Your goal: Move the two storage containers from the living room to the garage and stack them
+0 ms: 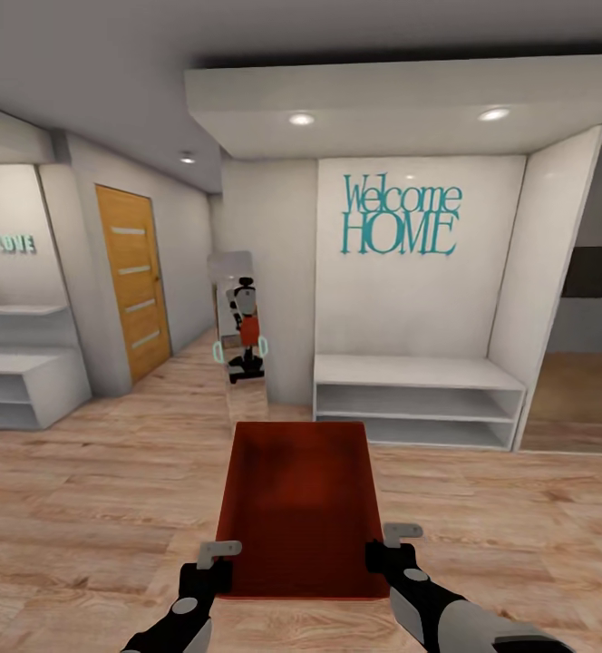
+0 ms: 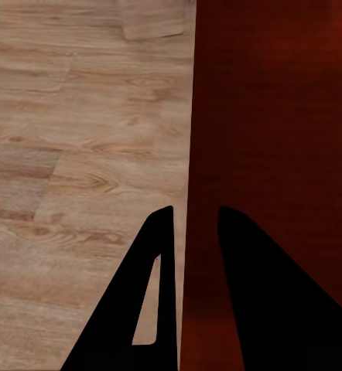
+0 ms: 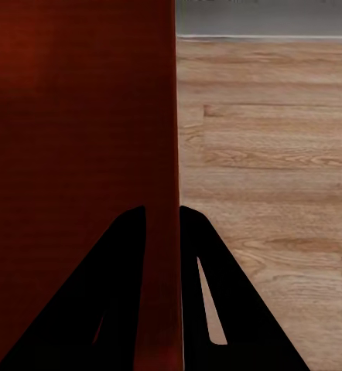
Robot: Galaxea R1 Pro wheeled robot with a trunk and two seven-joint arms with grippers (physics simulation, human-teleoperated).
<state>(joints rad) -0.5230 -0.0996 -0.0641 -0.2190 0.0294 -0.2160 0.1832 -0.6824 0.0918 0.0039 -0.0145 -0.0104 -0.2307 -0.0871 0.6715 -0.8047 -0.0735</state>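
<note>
You hold one storage container (image 1: 299,508) level between both arms, above the wood-plank floor (image 1: 83,508). Your left gripper (image 2: 188,232) is clamped over its left wall, one finger inside, one outside. Your right gripper (image 3: 163,224) pinches the right wall likewise. Beyond the jaws stand a white bench (image 1: 417,372) and a mirror (image 1: 239,326).

The floor (image 1: 83,490) is light wood planking running across the whole hallway. Directly on it, against the wall under the "Welcome HOME" lettering (image 1: 401,216), stands a low white shelf unit (image 1: 417,399). Left of that unit a tall mirror (image 1: 239,317) rests on the planks, and farther left sits another white shelf unit (image 1: 24,385).
</note>
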